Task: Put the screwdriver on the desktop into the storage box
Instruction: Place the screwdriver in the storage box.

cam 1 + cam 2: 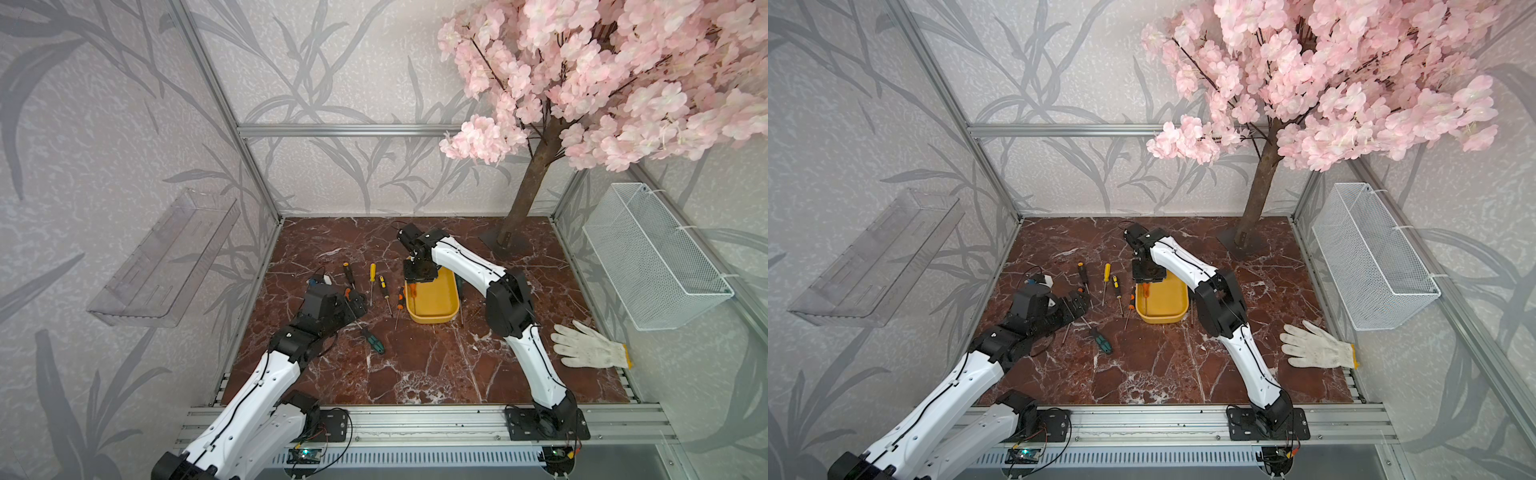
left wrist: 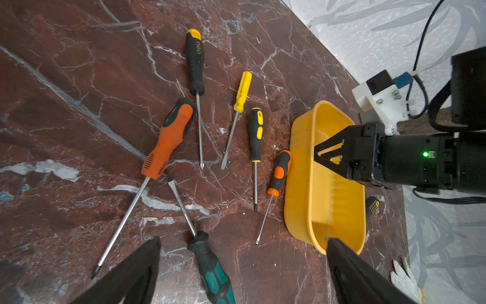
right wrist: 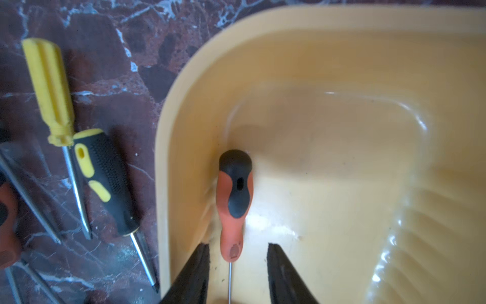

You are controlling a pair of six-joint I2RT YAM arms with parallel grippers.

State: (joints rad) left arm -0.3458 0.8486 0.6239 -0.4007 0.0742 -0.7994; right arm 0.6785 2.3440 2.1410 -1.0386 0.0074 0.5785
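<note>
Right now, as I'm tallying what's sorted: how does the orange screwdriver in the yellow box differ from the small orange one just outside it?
The boxed screwdriver lies inside the yellow box; the outside screwdriver lies on the desktop beside its wall. The boxed screwdriver sits below the right gripper's open jaws; the outside screwdriver lies clear of them. Both have short orange-and-black handles and thin shafts.

The storage box (image 1: 436, 297) sits at the middle of the desktop (image 1: 415, 374), a screwdriver (image 3: 234, 200) lying in it along its left wall. Other screwdrivers (image 1: 372, 274) lie left of the box, a glove (image 1: 590, 347) near right, a tree base (image 1: 505, 245) far right.
</note>
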